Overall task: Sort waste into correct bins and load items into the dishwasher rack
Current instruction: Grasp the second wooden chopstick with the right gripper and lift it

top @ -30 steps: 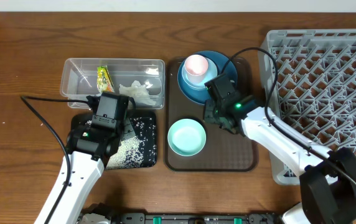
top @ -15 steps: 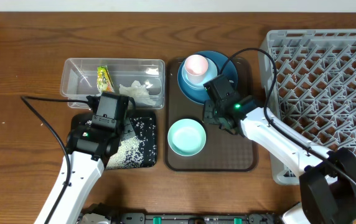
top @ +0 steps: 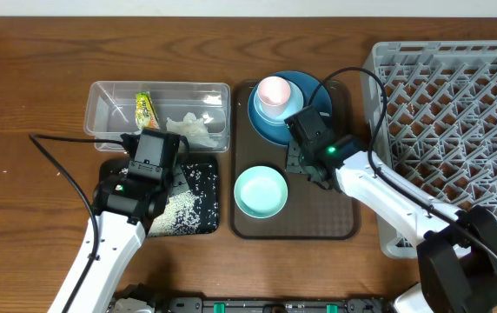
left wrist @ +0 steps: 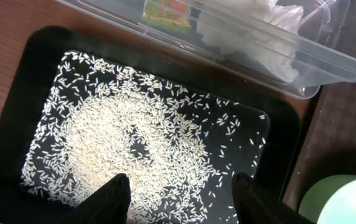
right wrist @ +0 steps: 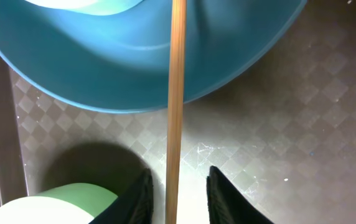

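The left jaws hang half open and empty over the flat black rectangular tray (left wrist: 22, 93), just left of the brown serving tray (top: 318, 217). Loose white rice grains (left wrist: 134, 143) lie in it. Over the brown tray, the right jaws stand narrowly open around one wooden chopstick (right wrist: 176, 93), with a small gap at each side. This stick crosses the large dark blue plate (right wrist: 103, 74), near the mint-green bowl (right wrist: 53, 208).

Print on the snack wrapper (top: 146, 109) illegible; nothing readable
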Controlling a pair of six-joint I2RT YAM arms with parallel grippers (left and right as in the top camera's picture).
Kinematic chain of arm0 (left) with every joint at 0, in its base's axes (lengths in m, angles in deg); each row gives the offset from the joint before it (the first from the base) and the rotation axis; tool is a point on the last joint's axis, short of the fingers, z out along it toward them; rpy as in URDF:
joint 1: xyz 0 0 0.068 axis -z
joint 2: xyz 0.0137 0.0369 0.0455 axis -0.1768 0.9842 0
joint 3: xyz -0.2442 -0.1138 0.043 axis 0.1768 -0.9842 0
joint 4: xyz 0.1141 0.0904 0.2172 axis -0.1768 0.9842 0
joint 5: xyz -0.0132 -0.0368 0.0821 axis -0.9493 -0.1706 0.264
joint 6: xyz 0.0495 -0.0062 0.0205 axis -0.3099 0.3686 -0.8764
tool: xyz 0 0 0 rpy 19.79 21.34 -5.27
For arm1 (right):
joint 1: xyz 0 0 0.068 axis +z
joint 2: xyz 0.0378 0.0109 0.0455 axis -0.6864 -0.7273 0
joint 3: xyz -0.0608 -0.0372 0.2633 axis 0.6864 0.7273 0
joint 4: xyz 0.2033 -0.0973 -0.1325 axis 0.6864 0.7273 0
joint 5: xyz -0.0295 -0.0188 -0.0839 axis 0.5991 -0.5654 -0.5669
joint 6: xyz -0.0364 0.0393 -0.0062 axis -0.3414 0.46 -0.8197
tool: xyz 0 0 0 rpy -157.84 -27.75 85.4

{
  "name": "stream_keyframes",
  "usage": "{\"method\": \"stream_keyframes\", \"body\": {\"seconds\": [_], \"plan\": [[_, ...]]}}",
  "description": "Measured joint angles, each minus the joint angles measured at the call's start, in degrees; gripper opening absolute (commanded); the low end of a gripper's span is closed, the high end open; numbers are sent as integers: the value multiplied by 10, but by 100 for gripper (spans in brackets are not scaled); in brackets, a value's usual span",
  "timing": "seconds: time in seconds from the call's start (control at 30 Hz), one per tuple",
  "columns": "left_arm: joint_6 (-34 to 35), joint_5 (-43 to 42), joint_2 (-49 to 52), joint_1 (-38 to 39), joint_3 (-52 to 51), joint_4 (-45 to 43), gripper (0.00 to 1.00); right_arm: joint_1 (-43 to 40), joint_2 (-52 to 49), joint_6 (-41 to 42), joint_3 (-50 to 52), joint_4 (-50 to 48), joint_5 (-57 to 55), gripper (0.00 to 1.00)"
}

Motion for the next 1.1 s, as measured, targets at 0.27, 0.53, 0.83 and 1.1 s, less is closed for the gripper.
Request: {"method": "stream_keyframes", "body": {"seconds": [0.27, 0.53, 0.83, 1.1], "plan": [[0, 0, 0, 0, 0, 0, 56, 0, 0, 0, 0, -3, -2, 16], [0, 0, 0, 0, 0, 0, 56, 0, 0, 0, 0, -3, -2, 14], [0, 0, 0, 0, 0, 0, 56, 0, 0, 0, 0, -8, -7, 9], [0, 0, 0, 0, 0, 0, 56, 0, 0, 0, 0, -10, -12, 1]]}}
